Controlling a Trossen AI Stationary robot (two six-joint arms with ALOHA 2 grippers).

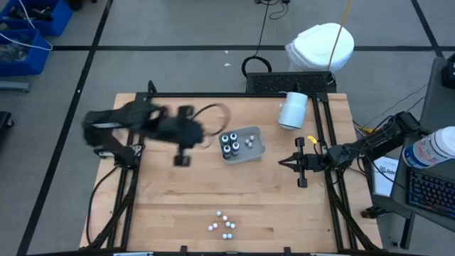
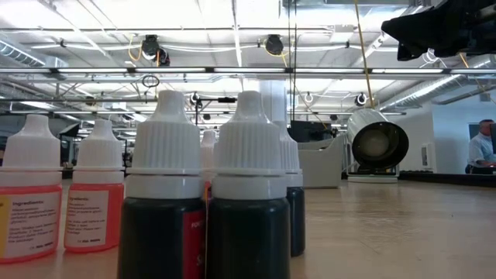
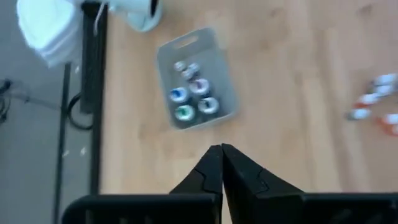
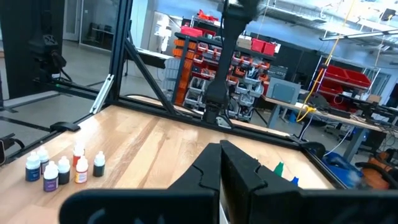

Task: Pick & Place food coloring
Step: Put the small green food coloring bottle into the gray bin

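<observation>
The food coloring lies in two groups on the pale wooden table [image 1: 178, 206]. Four dark round bottles [image 1: 229, 144] with white-ringed green and blue tops stand upright inside the shallow grey rectangular plastic tray [image 1: 260, 146], packed together at the end of it nearer my left arm, with three smaller whitish pieces [image 1: 249, 141] beside them in the same tray. From my left wrist I look down on the same tray [image 3: 224, 74] and see the coloured tops [image 3: 193, 99] clustered toward me. The second group, a loose cluster of small white-capped dropper bottles [image 1: 223, 223], stands near the table's front edge, well apart from the tray. At table level these fill the picture: two dark-bodied bottles with ribbed white caps [image 2: 208, 194] in front, and orange-red ones with labels [image 2: 58, 201] off to one side.

My left gripper [image 1: 183, 159] hangs above the table just beside the tray, on the side away from my right arm, fingers [image 3: 208, 171] pressed together with nothing between them. My right gripper [image 1: 283, 163] waits on the other side of the tray, pointing toward it, its fingers [image 4: 211, 168] also pressed shut and empty.

A large white cylinder [image 1: 292, 110] lies on its side near the table's back edge, beyond the tray.
</observation>
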